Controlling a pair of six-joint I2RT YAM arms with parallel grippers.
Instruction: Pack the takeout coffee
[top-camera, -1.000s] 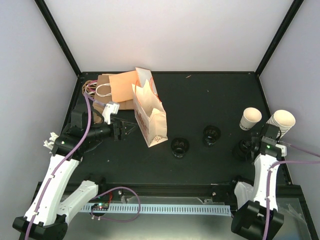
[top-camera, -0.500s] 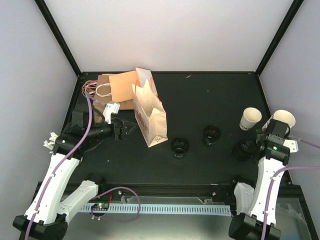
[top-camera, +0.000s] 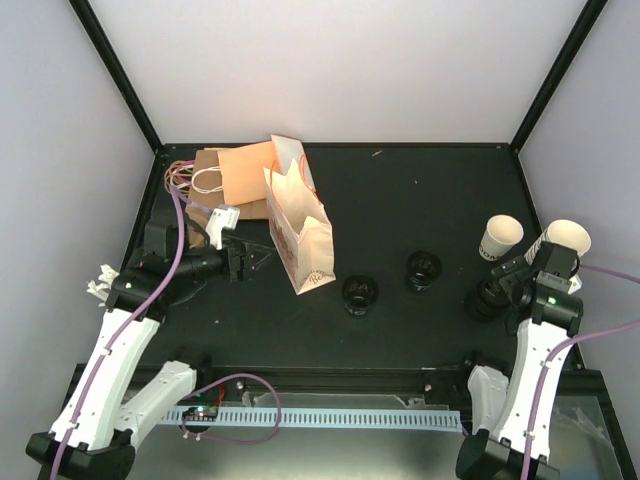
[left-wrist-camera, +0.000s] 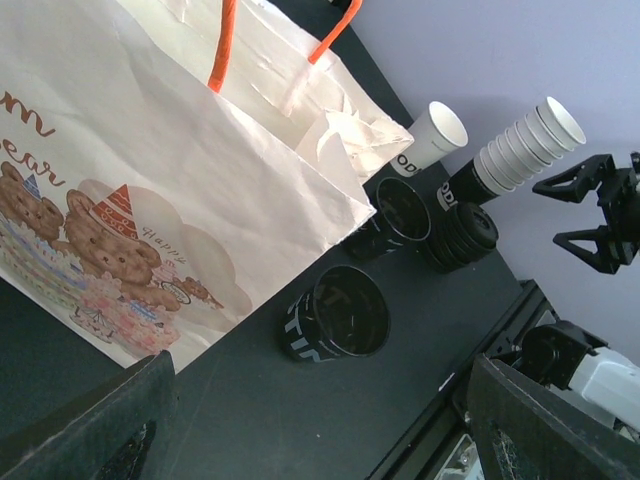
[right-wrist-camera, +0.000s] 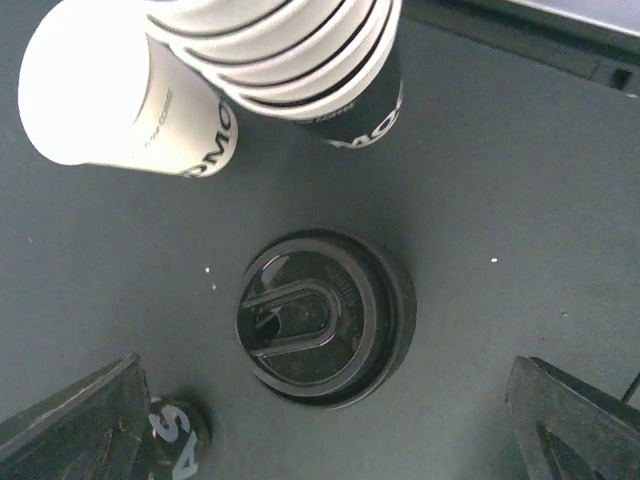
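Note:
The takeout coffee is a single cream paper cup with dark print, standing upright at the right of the table; it also shows in the left wrist view and the right wrist view. My right gripper hangs open just in front of it, above a stack of black lids, with nothing between its fingers. My left gripper is open and empty at the left, beside the white printed paper bag, which stands upright with its mouth open.
A tall stack of nested cream cups stands right of the single cup. Two black cups sit mid-table. Brown paper bags lie flat at the back left. Black frame posts line the table's edges.
The right arm has drawn back a little and turned its wrist, so its gripper now points left over the lid stack. The left arm has not moved.

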